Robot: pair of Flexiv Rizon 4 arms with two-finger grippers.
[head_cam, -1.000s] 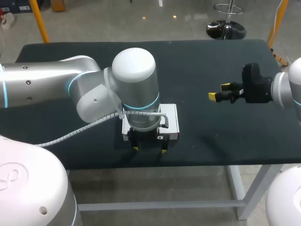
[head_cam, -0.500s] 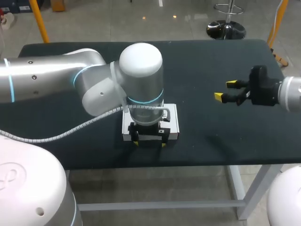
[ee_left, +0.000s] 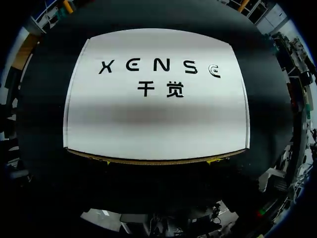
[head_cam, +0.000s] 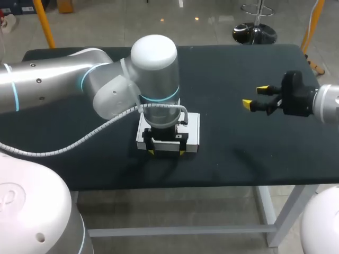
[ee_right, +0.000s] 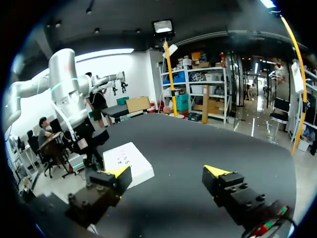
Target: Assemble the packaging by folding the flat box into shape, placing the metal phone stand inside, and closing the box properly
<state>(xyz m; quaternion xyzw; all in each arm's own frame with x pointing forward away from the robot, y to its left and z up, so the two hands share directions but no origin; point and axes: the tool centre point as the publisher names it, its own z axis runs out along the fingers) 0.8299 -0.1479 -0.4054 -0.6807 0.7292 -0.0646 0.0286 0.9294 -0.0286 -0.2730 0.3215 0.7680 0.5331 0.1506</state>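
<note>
A closed white box point(head_cam: 194, 132) with dark print on its lid lies flat near the table's front edge. My left arm point(head_cam: 153, 74) stands straight above it and hides most of it. My left gripper point(head_cam: 167, 152) is open, its two yellow tips spread along the box's near edge. In the left wrist view the box lid point(ee_left: 156, 114) lies right under the camera. My right gripper point(head_cam: 255, 97) hangs open and empty over the table's right part, far from the box. From the right wrist, the box point(ee_right: 130, 161) lies ahead of the open right gripper point(ee_right: 167, 171). No phone stand shows.
The dark table point(head_cam: 238, 148) carries nothing else that I can see. Its front edge runs just below the box. My left arm's grey cable point(head_cam: 90, 140) loops over the table's left part.
My left gripper's tips have drawn back from the front edge to the box's near side, and the box sits slightly farther in. My right gripper has drifted a little to the right.
</note>
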